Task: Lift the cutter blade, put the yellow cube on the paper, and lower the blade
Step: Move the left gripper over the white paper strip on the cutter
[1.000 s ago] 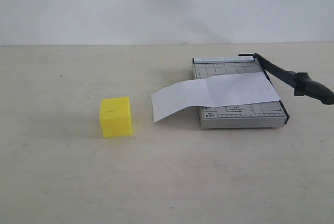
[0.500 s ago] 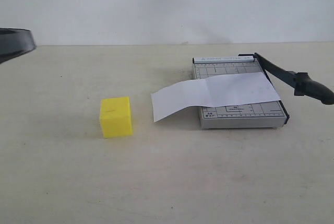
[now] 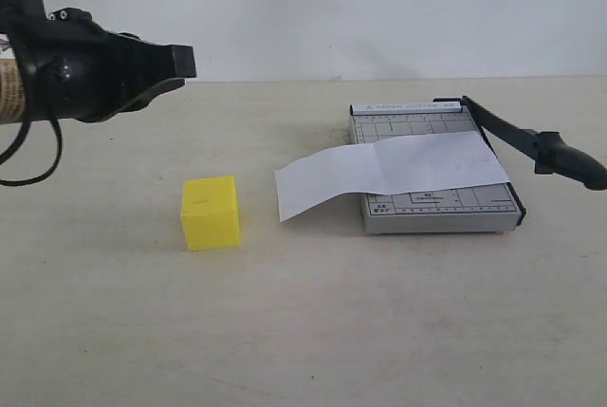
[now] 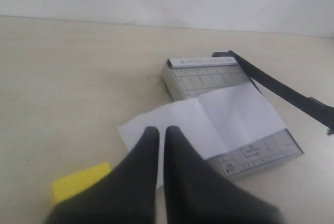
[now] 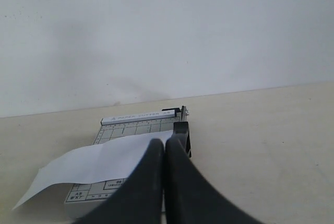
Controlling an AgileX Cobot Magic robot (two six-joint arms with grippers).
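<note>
The yellow cube (image 3: 211, 212) rests on the table, left of the paper (image 3: 394, 170); one corner of the cube (image 4: 78, 182) shows in the left wrist view. The white paper lies across the grey trimmer base (image 3: 441, 210) and overhangs its left side. The cutter blade (image 3: 517, 137) slants up from its hinge, its handle off the base's right edge. My left gripper (image 3: 188, 61) hangs high at the left, above and behind the cube, its fingers nearly touching around nothing (image 4: 158, 130). My right gripper (image 5: 164, 143) is shut and empty, pointing at the blade (image 5: 181, 130).
The beige tabletop (image 3: 303, 331) stretches around the cube and trimmer. A white wall (image 3: 332, 9) stands behind the table. The left arm's black body (image 3: 66, 70) fills the upper left of the exterior view.
My left arm has swung into the exterior view from the left edge and now reaches over the table's back left. Cube, paper and blade have not moved.
</note>
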